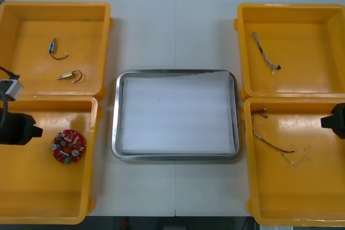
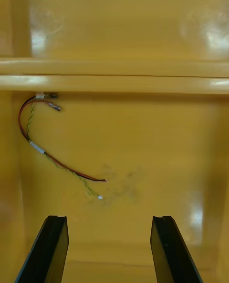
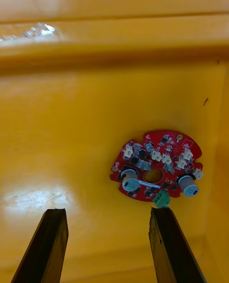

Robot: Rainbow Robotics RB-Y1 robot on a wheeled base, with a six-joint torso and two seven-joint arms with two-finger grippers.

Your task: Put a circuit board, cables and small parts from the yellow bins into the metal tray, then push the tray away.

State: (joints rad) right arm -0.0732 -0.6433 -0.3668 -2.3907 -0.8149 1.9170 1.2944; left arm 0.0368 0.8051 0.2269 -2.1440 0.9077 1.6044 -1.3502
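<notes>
A round red circuit board lies in the near left yellow bin; in the left wrist view the board sits just beyond my right-hand finger. My left gripper is open above the bin floor, and its arm shows at the left edge. The red and yellow cable lies in the near right bin. My right gripper is open, with the cable ahead of its fingers. The metal tray is white inside.
The far left bin holds two small metal parts. A twisted blue and white cable lies in the far right bin. The right arm shows at the right edge.
</notes>
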